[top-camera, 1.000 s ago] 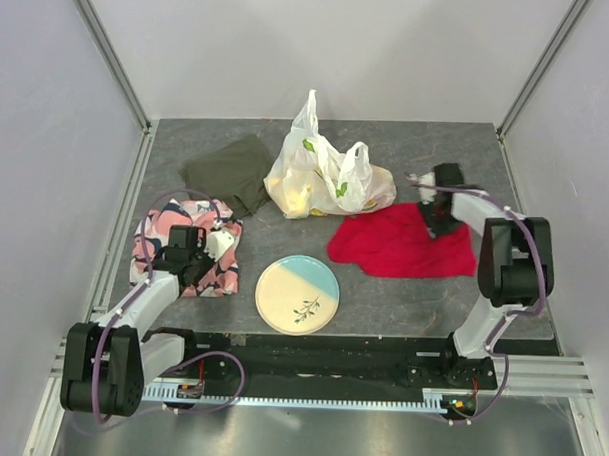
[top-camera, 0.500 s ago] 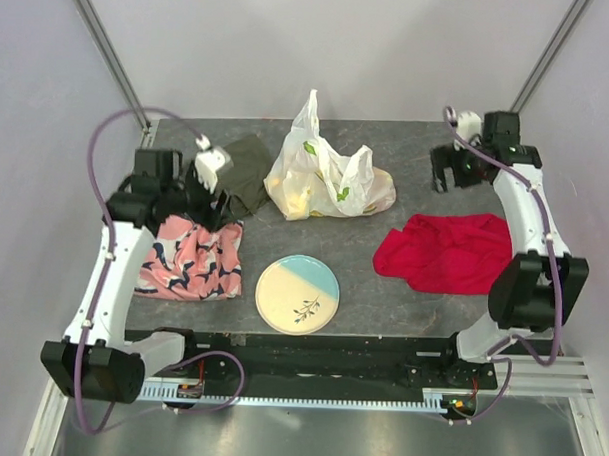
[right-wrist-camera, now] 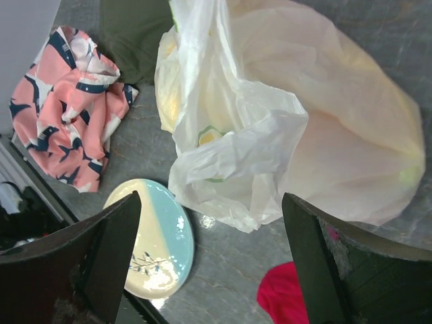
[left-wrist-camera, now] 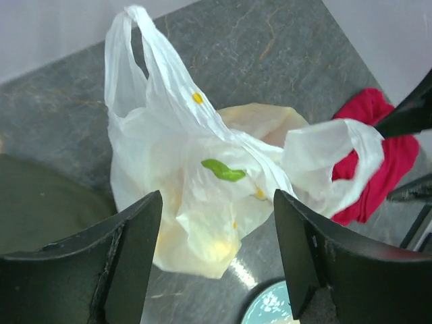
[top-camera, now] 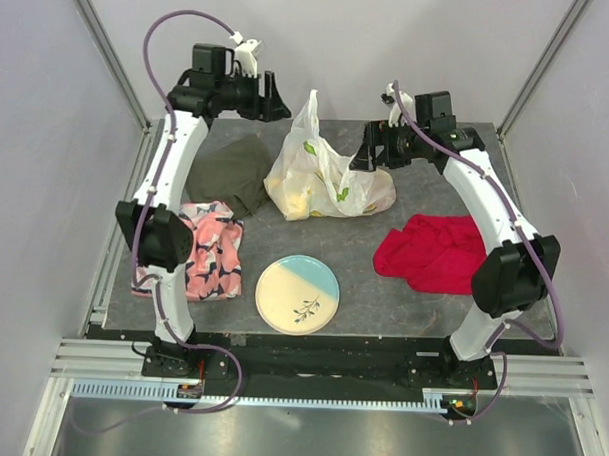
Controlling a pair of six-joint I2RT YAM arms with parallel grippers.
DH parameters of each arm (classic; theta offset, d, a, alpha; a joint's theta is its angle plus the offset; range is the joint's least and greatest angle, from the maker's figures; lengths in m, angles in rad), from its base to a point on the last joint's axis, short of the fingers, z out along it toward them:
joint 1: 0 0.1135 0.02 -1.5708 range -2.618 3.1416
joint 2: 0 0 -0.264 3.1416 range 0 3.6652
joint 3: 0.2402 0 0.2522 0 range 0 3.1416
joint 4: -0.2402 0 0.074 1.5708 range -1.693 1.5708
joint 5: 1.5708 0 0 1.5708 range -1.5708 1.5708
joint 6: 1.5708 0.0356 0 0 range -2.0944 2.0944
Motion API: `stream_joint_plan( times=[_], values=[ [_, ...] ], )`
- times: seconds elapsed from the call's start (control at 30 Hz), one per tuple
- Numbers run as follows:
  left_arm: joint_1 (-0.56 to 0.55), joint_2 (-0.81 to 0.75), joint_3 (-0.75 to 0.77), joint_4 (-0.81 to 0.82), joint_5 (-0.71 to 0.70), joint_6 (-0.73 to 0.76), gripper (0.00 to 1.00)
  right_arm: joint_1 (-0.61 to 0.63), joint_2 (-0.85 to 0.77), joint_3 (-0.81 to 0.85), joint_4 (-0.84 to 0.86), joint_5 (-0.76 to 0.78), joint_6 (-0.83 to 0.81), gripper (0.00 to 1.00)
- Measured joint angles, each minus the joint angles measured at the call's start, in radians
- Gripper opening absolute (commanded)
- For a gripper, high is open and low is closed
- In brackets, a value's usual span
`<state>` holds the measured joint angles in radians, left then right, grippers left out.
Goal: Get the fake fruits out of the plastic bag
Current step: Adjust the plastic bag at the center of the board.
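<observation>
- The plastic bag (top-camera: 321,179) lies toward the back of the desk (top-camera: 382,291), about in the middle. It is white and crinkly, with little green and yellow marks.
- The fake fruits (top-camera: 298,196) are inside the bag. We see them only as yellow blurs through its thin skin, so we cannot tell which fruit is which.
- One handle loop (top-camera: 309,110) stands up tall at the back of the bag. The other loop (top-camera: 359,162) sticks up on the bag's right side.
- The left jaws hang in the air, up and to the left of the bag. They are spread wide with nothing between them, and they point at the bag.
- The right jaws are just to the right of the bag, close beside the right loop. They are spread wide too and hold nothing. We cannot tell if they touch the loop.
- A dark green cloth (top-camera: 231,170) lies just beside the bag on its left.
- A red cloth (top-camera: 434,251) lies near the bag, in front and to the right.
- A round cream and blue plate (top-camera: 297,295) sits in front of the bag, apart from it.
- A pink patterned cloth (top-camera: 208,255) lies in front and to the left of the bag, well apart from it.
</observation>
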<state>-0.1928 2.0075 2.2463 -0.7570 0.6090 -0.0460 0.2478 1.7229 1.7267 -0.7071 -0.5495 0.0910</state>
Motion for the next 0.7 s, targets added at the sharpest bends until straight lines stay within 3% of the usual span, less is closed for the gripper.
stream_joint_plan(
  times=[0.33,0.43,0.47,0.53,0.57,0.6,0.63,0.7],
  values=[
    [-0.040,0.267,0.074,0.246,0.018,-0.276,0.78,0.048,0.045,0.000,0.055,0.017,0.179,0.83],
    [-0.048,0.346,0.119,0.342,0.021,-0.347,0.77,0.064,0.050,0.001,0.066,0.032,0.195,0.76],
    [-0.051,0.379,0.144,0.366,0.017,-0.362,0.72,0.064,0.056,0.005,0.063,0.038,0.198,0.70],
    [-0.058,0.439,0.195,0.415,0.000,-0.382,0.49,0.064,0.072,0.014,0.063,0.058,0.197,0.62],
    [-0.065,0.472,0.217,0.439,-0.007,-0.389,0.39,0.063,0.080,0.018,0.061,0.071,0.198,0.53],
    [-0.070,0.491,0.228,0.458,-0.012,-0.395,0.09,0.063,0.086,0.019,0.058,0.079,0.195,0.49],
    [-0.079,0.514,0.240,0.476,-0.024,-0.396,0.02,0.062,0.092,0.020,0.054,0.087,0.192,0.44],
    [-0.094,0.529,0.243,0.483,-0.050,-0.401,0.01,0.062,0.102,0.026,0.043,0.108,0.183,0.35]
  ],
)
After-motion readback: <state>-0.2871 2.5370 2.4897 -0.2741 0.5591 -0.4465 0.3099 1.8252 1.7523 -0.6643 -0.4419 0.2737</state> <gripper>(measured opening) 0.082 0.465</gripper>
